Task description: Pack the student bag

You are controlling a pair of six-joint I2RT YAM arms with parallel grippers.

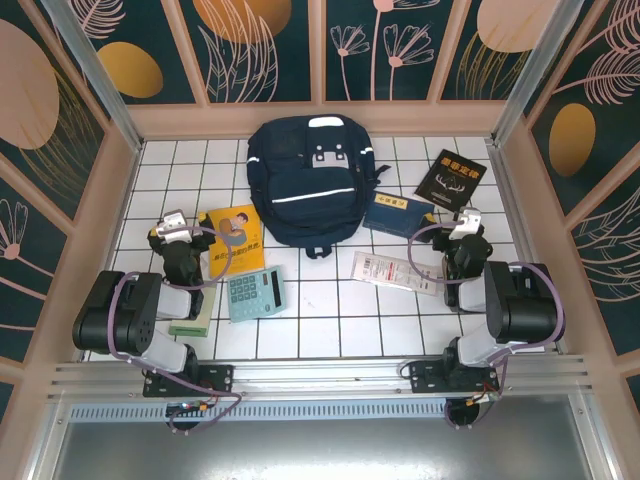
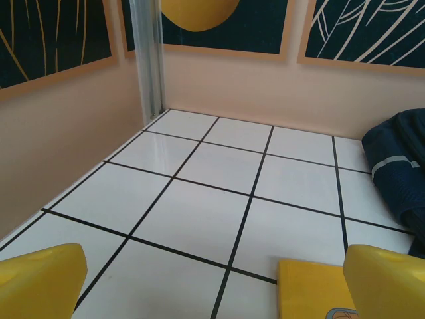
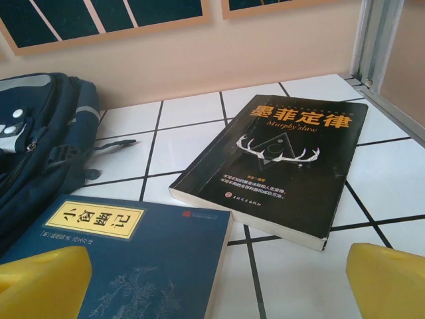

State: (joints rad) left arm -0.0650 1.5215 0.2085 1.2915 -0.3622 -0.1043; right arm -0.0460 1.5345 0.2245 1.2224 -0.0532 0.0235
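The student bag, a navy backpack with a white stripe, lies flat at the back middle of the table. Its side shows at the right edge of the left wrist view and at the left of the right wrist view. My left gripper is raised on the left, open, nothing between its yellow fingertips; a yellow book's corner lies just ahead. My right gripper is open on the right, facing a blue book and a black book.
On the white tiled table lie the yellow book, a teal calculator, a pale green block, a white flat packet, the blue book and the black book. Walls enclose three sides.
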